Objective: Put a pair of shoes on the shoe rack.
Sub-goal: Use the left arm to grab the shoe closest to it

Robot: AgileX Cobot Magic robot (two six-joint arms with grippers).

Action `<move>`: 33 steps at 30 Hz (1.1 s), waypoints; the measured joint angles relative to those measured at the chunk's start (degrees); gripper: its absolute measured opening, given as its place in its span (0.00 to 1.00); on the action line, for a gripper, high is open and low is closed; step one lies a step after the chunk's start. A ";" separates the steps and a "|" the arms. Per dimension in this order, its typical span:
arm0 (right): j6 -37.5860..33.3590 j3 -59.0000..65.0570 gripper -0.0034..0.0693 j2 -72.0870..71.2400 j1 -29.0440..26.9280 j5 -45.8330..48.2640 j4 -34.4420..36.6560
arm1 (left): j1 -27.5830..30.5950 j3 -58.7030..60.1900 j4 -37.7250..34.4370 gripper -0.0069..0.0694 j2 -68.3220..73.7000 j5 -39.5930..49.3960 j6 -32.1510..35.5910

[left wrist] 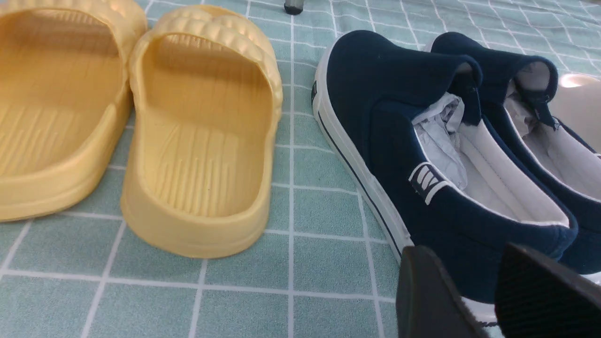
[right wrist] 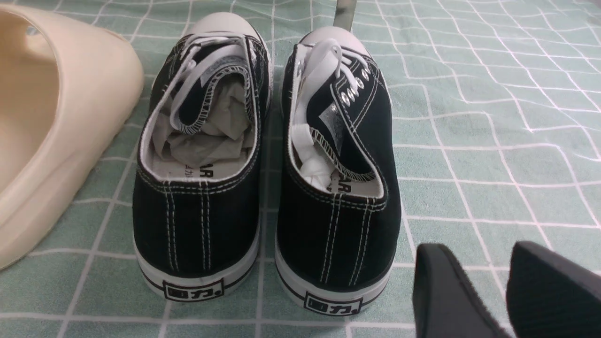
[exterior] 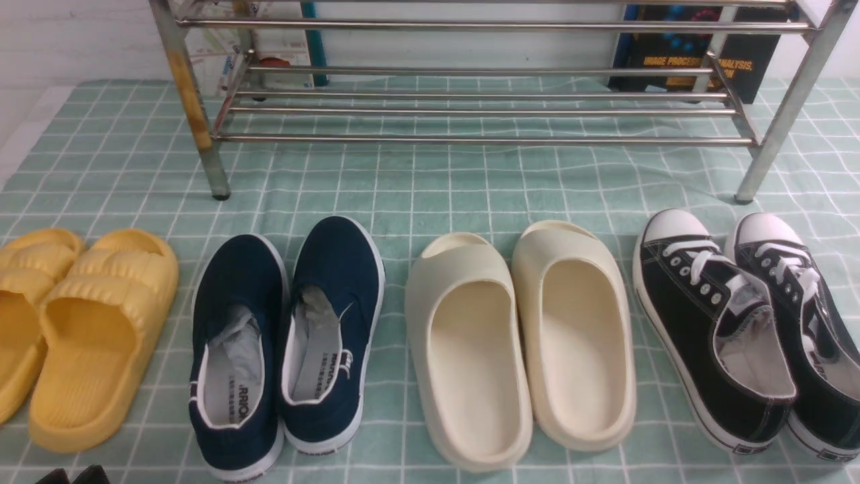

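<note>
While left pincer [left wrist: 488,300] and right pincer [right wrist: 500,300] gape empty, navy shoes [exterior: 272,302] read "RRIOR" | book [exterior: 699,64]: "ANALYSIS"

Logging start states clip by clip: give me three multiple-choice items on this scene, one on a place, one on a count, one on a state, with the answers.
1. The navy slip-ons stand: A) between yellow slides and cream slides; B) on a box; C) at the row's right end.
2. Pairs of footwear on the checked cloth: A) three; B) four; C) five.
3. The shoe rack holds on its lower shelf: A) one shoe; B) a pair; C) no shoes.
Answers: 1 A, yellow on their left, cream on their right; 2 B, four pairs in a row; 3 C, only bars show.
</note>
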 joint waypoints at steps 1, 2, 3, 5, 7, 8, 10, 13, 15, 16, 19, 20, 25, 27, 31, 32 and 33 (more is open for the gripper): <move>0.00 0.00 0.39 0.00 0.00 0.00 0.00 | 0.00 0.00 -7.30 0.40 0.00 -0.75 -3.37; 0.00 0.00 0.39 0.00 0.00 0.00 0.00 | 0.00 0.00 -7.30 0.40 0.00 -0.75 -3.54; 0.00 0.00 0.39 0.00 0.00 0.00 0.00 | 0.00 0.00 -7.73 0.40 0.00 -0.87 -3.73; 0.00 0.00 0.39 0.00 0.00 0.00 0.00 | 0.00 0.00 -9.46 0.40 0.00 -1.17 -4.36; 0.00 0.00 0.39 0.00 0.00 0.00 0.00 | 0.00 0.00 -9.64 0.40 0.00 -1.23 -4.43; 0.00 0.00 0.39 0.00 0.00 0.00 0.00 | 0.00 0.00 -9.84 0.40 0.00 -1.31 -4.48; 0.00 0.00 0.39 0.00 0.00 0.00 0.00 | 0.00 0.00 -10.01 0.40 0.00 -1.37 -4.48; 0.00 0.00 0.39 0.00 0.00 0.00 0.00 | 0.00 0.00 -10.01 0.40 0.00 -1.37 -4.54; 0.00 0.00 0.39 0.00 0.00 0.00 0.00 | 0.00 0.00 -10.27 0.40 0.00 -1.53 -4.63; 0.00 0.00 0.39 0.00 0.00 0.00 0.00 | 0.00 0.00 -10.69 0.40 0.00 -1.94 -4.70; 0.00 0.00 0.39 0.00 0.00 0.00 0.00 | 0.00 0.00 -11.31 0.40 0.00 -3.75 -5.00; 0.00 0.00 0.39 0.00 0.00 0.00 0.00 | 0.00 0.00 -11.73 0.40 0.00 -4.51 -5.07; 0.00 0.00 0.39 0.00 0.00 0.00 0.00 | 0.00 0.00 -11.79 0.40 0.00 -2.91 -2.60; 0.00 0.00 0.39 0.00 0.00 0.00 0.00 | 0.00 0.00 -11.85 0.40 0.00 -2.33 -0.29; 0.00 0.00 0.39 0.00 0.00 0.00 0.00 | 0.00 -2.80 -12.16 0.40 0.00 -1.66 6.71; 0.00 0.00 0.39 0.00 0.00 0.00 0.00 | 0.00 -7.15 -11.47 0.40 0.00 -1.80 12.50; 0.00 0.00 0.39 0.00 0.00 0.00 0.00 | 0.00 -9.82 -10.32 0.40 0.00 -1.85 16.25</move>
